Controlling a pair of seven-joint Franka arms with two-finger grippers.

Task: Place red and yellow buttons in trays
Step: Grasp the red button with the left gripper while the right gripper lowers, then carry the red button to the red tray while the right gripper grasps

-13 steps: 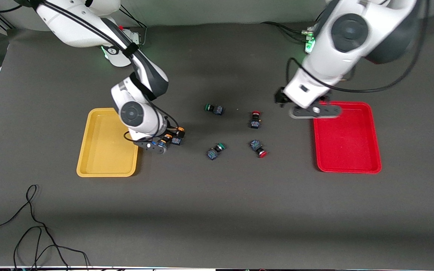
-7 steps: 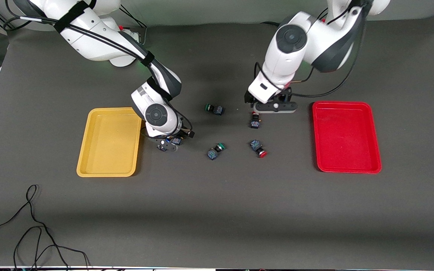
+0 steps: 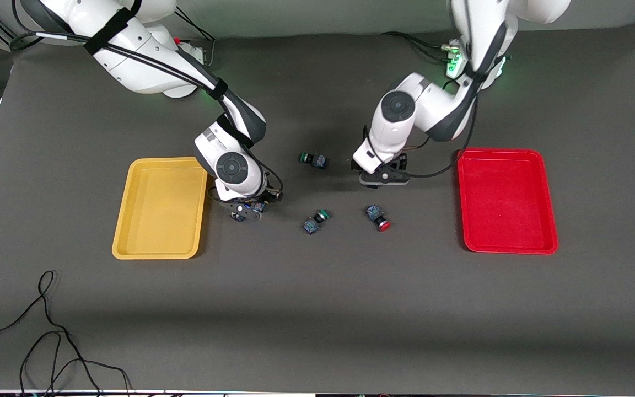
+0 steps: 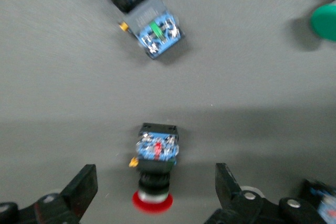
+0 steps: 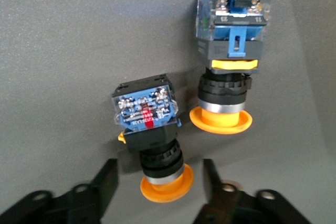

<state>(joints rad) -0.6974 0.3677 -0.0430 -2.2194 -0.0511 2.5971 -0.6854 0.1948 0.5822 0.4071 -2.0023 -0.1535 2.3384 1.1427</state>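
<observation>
Two yellow-capped buttons lie side by side next to the yellow tray (image 3: 152, 220). My right gripper (image 3: 245, 214) is low over them and open. In the right wrist view its fingers (image 5: 107, 179) straddle one yellow button (image 5: 152, 140) without touching it, and the second yellow button (image 5: 228, 61) lies beside it. My left gripper (image 3: 382, 177) is open over a red-capped button (image 4: 153, 174), which lies between its fingers (image 4: 84, 187). The other red button (image 3: 379, 218) (image 4: 142, 9) lies nearer the front camera. The red tray (image 3: 507, 204) holds nothing.
Two green-capped buttons lie mid-table, one (image 3: 313, 160) farther from the front camera and one (image 3: 315, 220) nearer, between the two grippers. A green cap (image 4: 325, 19) shows in the left wrist view. A loose black cable (image 3: 47, 342) lies near the front edge at the right arm's end.
My left arm has swung from the red tray's edge toward mid-table and come down over a red button. My right gripper has shifted from the yellow tray's edge onto the yellow buttons.
</observation>
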